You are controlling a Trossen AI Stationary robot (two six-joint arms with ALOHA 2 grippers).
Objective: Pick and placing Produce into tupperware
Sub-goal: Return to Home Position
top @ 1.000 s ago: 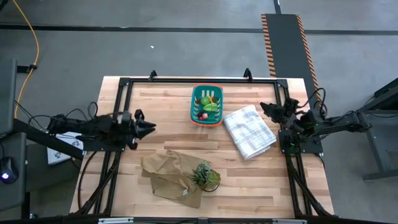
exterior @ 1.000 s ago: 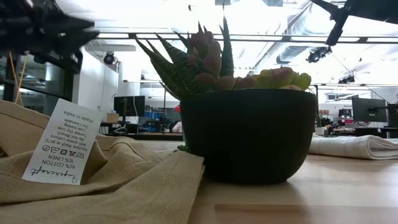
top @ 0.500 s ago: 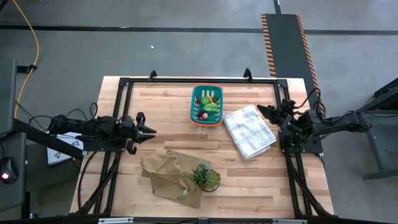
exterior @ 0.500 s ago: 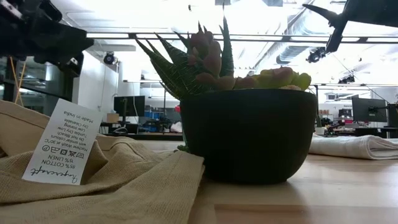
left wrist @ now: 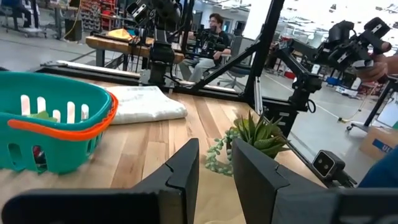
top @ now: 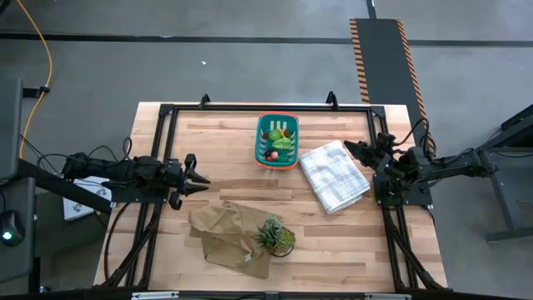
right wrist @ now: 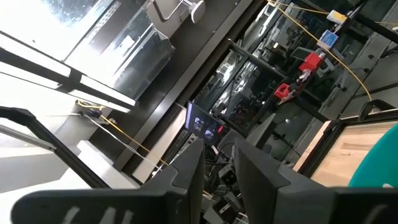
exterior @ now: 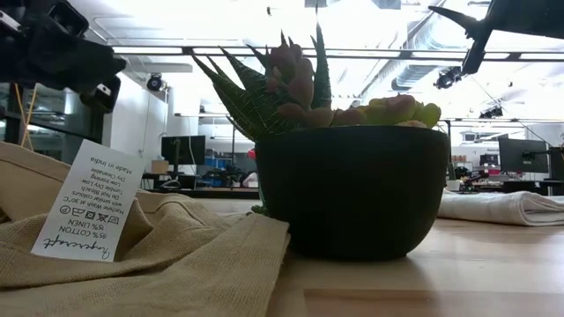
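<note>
The teal tupperware (top: 277,140) stands at the table's far middle, with an orange band at its rim. Produce lies inside it: a light green piece (top: 284,143) and small red balls (top: 270,155). The left wrist view shows the tupperware (left wrist: 59,127) off to one side. My left gripper (top: 202,177) hovers level over the table's left part, pointing toward the right edge, its fingers (left wrist: 186,165) a narrow gap apart with nothing between them. My right gripper (top: 348,147) hangs near the right edge, tilted upward, its fingers (right wrist: 189,171) also slightly apart and empty.
A folded white checked cloth (top: 334,176) lies right of the tupperware. A crumpled tan cloth (top: 226,235) with a label (exterior: 84,216) and a dark potted plant (top: 276,236) sit near the front middle. Black frame rails (top: 266,107) run along the table's edges.
My left gripper has sunk a little toward the table and rolled about its own pointing line, levelling out. Nothing on the table has moved.
</note>
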